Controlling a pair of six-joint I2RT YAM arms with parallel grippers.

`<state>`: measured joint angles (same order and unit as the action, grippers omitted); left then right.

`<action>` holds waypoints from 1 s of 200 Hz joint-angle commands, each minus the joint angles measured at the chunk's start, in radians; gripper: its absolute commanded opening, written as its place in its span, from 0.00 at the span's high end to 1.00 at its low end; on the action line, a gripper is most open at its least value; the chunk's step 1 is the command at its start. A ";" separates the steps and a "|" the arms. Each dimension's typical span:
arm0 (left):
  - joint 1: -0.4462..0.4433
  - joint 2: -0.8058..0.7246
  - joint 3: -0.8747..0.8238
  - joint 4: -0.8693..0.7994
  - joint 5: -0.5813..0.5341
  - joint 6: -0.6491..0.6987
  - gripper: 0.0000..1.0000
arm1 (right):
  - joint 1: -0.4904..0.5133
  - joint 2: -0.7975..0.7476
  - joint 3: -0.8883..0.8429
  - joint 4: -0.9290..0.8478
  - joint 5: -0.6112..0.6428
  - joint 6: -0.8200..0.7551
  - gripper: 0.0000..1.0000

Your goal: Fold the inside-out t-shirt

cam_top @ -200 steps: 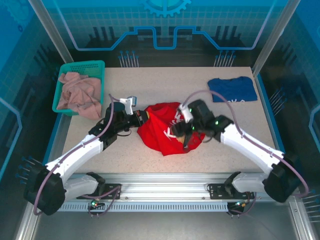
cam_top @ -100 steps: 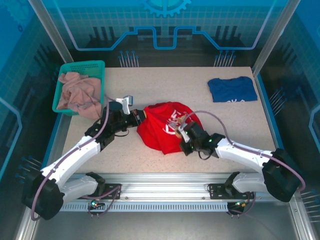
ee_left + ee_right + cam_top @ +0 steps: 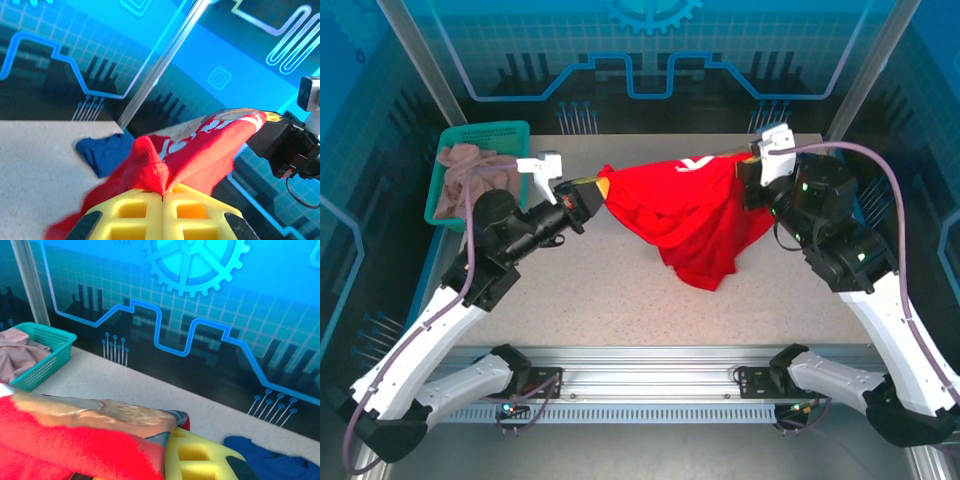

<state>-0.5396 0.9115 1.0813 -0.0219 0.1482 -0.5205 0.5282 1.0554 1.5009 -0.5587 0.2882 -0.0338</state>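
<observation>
Red t-shirt point(image 3: 200, 150) pinched in left hand point(image 3: 163, 196); behind, perhaps a blue garment point(image 3: 102, 150).

Table point(image 3: 620, 300): speckled beige top, matte, aluminium rail point(image 3: 650, 385) along the near edge. Back wall point(image 3: 520, 50): blue printed panel with a grid pattern, a bright circuit-style line point(image 3: 650, 95) and a big gear graphic point(image 3: 192, 262) at top centre. Angled metal posts point(image 3: 420, 62) at both far corners. Side panels point(image 3: 350, 200) are translucent blue. Light is even, with a blue cast and no hard shadows.
</observation>
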 commanded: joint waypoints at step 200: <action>0.000 0.061 -0.348 -0.049 -0.143 -0.069 1.00 | 0.134 0.666 -0.442 0.318 -0.255 0.301 0.40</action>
<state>-0.5396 0.9913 0.7361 -0.0998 0.0036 -0.5964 0.6788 1.6527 1.0264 -0.3485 0.0433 0.2699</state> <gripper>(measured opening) 0.054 0.619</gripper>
